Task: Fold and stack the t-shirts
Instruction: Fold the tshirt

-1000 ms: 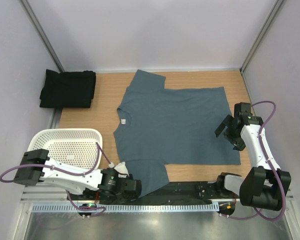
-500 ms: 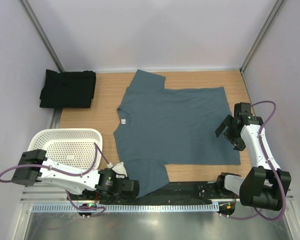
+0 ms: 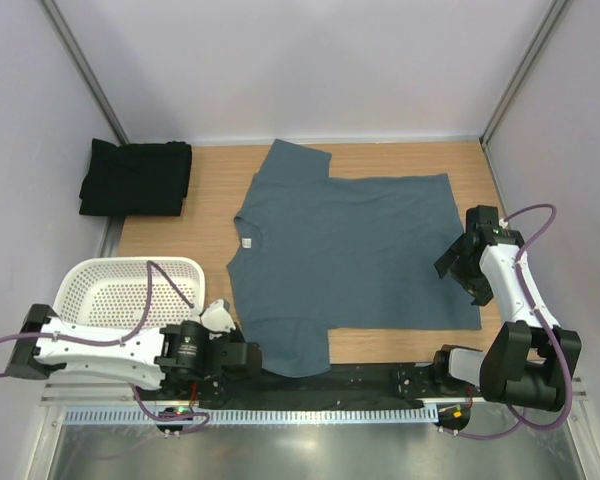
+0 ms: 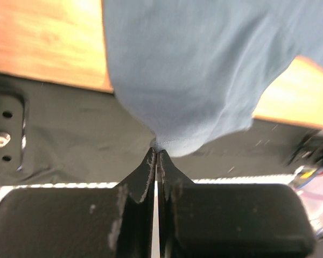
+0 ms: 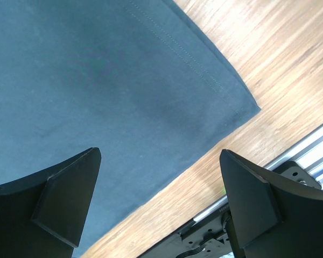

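Two t-shirts show from the overhead camera. The blue-grey t-shirt [image 3: 360, 250] lies spread flat across the middle of the table [image 3: 190, 250], neck toward the left. The black t-shirt [image 3: 135, 178] sits folded at the far left corner. A white perforated basket [image 3: 100, 290] stands at the near left, beside the spread shirt, with the left arm's cable [image 3: 165, 280] arching over it.

Left wrist camera: the left gripper [image 4: 155, 153] is pinched tight on the edge of the blue-grey sleeve nearest the arms.

Right wrist camera: the right gripper [image 5: 159, 156] hangs with fingers spread wide above the shirt's near right corner, holding nothing.

Nothing readable: the neck label [image 3: 247, 242] on the blue-grey t-shirt [image 3: 360, 250] is too small.
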Available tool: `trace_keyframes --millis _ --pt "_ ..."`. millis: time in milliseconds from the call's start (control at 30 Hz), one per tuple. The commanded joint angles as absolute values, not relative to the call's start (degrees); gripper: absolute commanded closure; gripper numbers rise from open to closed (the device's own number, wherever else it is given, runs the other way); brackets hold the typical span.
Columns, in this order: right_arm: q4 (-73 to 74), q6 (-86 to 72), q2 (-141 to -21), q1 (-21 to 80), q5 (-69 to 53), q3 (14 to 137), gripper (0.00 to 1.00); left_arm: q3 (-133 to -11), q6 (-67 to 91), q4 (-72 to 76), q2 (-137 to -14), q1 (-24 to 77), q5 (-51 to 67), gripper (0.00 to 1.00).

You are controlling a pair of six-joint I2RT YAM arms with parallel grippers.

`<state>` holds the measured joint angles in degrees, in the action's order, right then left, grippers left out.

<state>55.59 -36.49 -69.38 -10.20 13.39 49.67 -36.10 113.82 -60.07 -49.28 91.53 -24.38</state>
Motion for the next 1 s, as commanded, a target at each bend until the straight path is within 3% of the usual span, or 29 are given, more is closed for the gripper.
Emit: trace_keyframes --millis 0,433,633,967 --pt "56.6 -40.3 -69.4 -10.4 16.0 50.2 0.02 -38.3 115.0 -60.7 -48.7 87.4 -30.3 1.0" --pt "54.1 -43.4 -71.8 -12.3 21.5 48.3 0.05 -42.0 106.3 -61.1 -49.6 79.9 -29.6 1.0" --pt "51.0 -41.4 -71.3 -12.4 22.4 48.0 0.03 -43.7 105.6 -61.6 -54.8 80.2 -22.5 1.0" --pt "49.2 -36.6 -72.0 -12.4 15.8 50.5 0.01 -44.5 117.4 -60.9 -60.8 93.3 -19.8 0.99"
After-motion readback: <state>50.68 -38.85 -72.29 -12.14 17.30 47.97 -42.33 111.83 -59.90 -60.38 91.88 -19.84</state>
